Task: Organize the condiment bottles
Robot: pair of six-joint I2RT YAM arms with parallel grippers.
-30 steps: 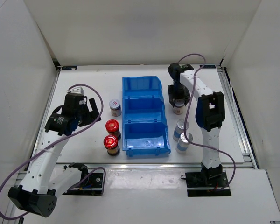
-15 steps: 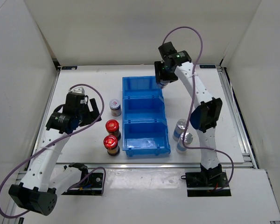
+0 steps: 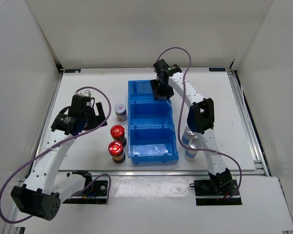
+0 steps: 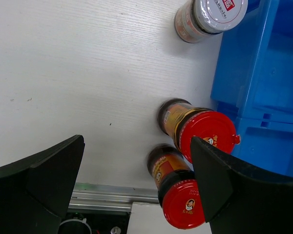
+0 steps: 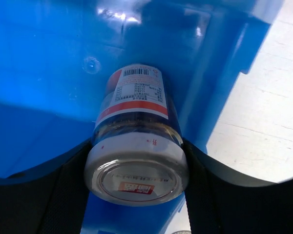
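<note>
The white table [image 3: 83,87] lay under both pincers, and the blue three-compartment bin [image 3: 151,103] stood on it between them. The right pincer [image 3: 159,90] hung over the bin's far compartment, its fingers clamped on the sides of a white-capped bottle [image 5: 136,146] just under the cap. The left pincer [image 3: 100,112] hovered above bare table on the bin's left side, its fingers spread wide apart and gripping nothing.

Well behind the right pincer, down beside its own arm, stood two pale silver-capped bottles [image 3: 190,147] just to the right of the bin, partly hidden by that arm.

Under the left pincer, between its fingers and closer to the finger on the bin's side, stood a dark red-capped bottle [image 4: 200,134] just beside the bin's outer wall. A second red-capped bottle [image 4: 178,192] stood right next to it, nearer the pincer's palm.

Farther out beyond the left pincer's fingertips, a second white-capped bottle [image 4: 210,17] stood upright, also close to the bin's wall.

The clamped bottle, short, with a red mark on its cap and a barcoded label, reached away from the right pincer into the far compartment, close against the compartment's blue wall. From the wrist view it was not clear whether its base touched the floor.
</note>
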